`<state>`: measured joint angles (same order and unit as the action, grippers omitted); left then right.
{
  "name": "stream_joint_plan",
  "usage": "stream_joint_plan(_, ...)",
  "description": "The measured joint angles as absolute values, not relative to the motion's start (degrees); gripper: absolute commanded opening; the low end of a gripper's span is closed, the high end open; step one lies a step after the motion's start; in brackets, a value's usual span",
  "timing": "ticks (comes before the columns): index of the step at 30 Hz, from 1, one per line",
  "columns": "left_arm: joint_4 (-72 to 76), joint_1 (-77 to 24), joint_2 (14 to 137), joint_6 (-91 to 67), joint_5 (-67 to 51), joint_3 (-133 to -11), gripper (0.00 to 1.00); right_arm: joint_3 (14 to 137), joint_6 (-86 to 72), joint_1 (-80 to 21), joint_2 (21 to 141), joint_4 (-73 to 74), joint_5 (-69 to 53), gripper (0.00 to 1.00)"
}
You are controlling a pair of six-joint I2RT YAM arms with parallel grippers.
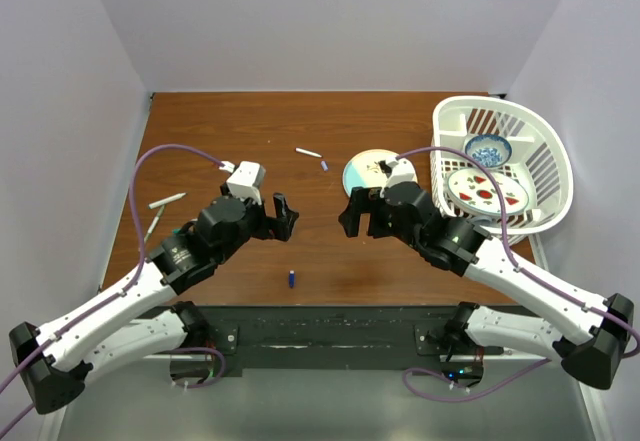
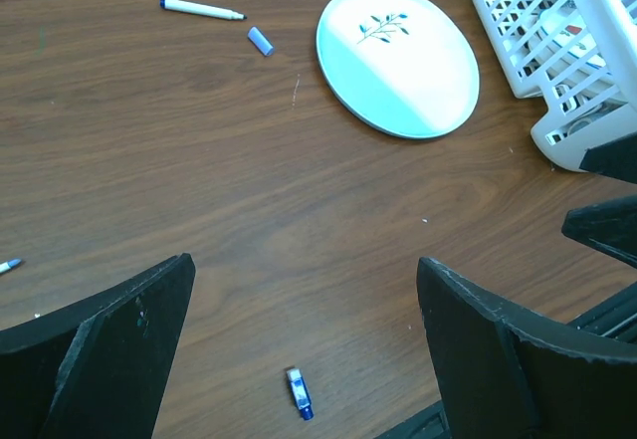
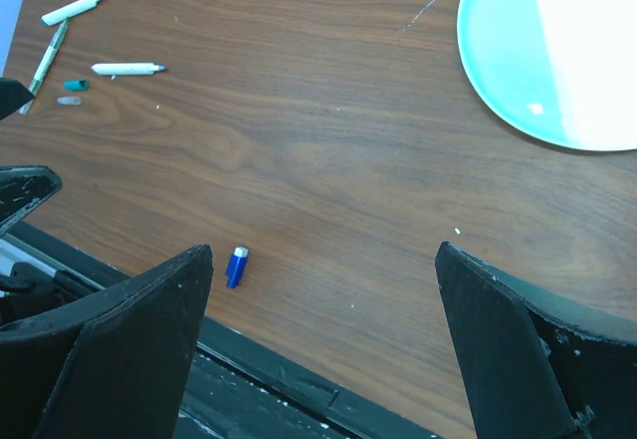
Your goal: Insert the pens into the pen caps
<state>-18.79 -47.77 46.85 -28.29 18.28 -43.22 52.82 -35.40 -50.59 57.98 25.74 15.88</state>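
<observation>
Wood in a dark brown grain made up the surface (image 1: 240, 131), closed in by plain pale walls (image 1: 330, 21) at the back and on both sides. From above, the left gripper (image 1: 285, 216) and the right gripper (image 1: 351, 211) faced each other over the middle, apart. A far pen (image 1: 308, 152) lay toward the back, a pale blue cap (image 1: 324, 165) just beside its right end, not on it. Two more pens (image 1: 167, 200) lay near the left edge. A dark blue cap (image 1: 291, 279) sat alone near the front edge, between the arms. A round plate (image 1: 360, 173) lay just behind the right gripper. A white basket (image 1: 550, 161) at the right edge held a blue bowl (image 1: 488, 149) and a red-patterned dish (image 1: 487, 191).

From the left wrist, that gripper's jaws stood spread wide — released — with the dark blue cap on the wood low between them. The far pen and its loose cap lay at the top, the plate and a basket corner to the right.

From the right wrist, the jaws were spread just as wide — gripping nothing. The dark blue cap lay just beyond the left finger. Three pale pens lay well off at the upper left, a green cap (image 3: 76, 85) beside them.
</observation>
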Motion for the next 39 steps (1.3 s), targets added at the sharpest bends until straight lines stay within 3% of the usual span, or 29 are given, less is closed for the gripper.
stream_joint_plan(10, -17.3, -47.8, 52.3, -32.8, 22.8, -43.4, 0.98, 52.1, -35.2, -50.6, 57.5, 25.7, 16.7, 0.99)
stream_joint_plan(15, -20.0, -46.8, 59.0, -45.0, 31.5, -46.8, 0.89, 50.0, -35.0, -50.6, 56.0, 25.7, 16.8, 0.99)
stream_joint_plan(21, -21.7, -31.4, 63.4, -55.9, 29.0, -47.5, 0.78, 48.8, -34.9, -50.6, 55.0, 25.1, 15.4, 0.98)
stream_joint_plan(25, -23.4, -20.0, 69.1, -59.5, 25.6, -47.9, 0.76, 48.2, -35.0, -50.6, 55.0, 23.9, 14.1, 0.98)
stream_joint_plan(39, -28.4, -8.2, 81.9, -66.8, 24.9, -51.4, 0.74, 47.6, -34.9, -50.6, 57.0, 21.8, 11.7, 0.97)
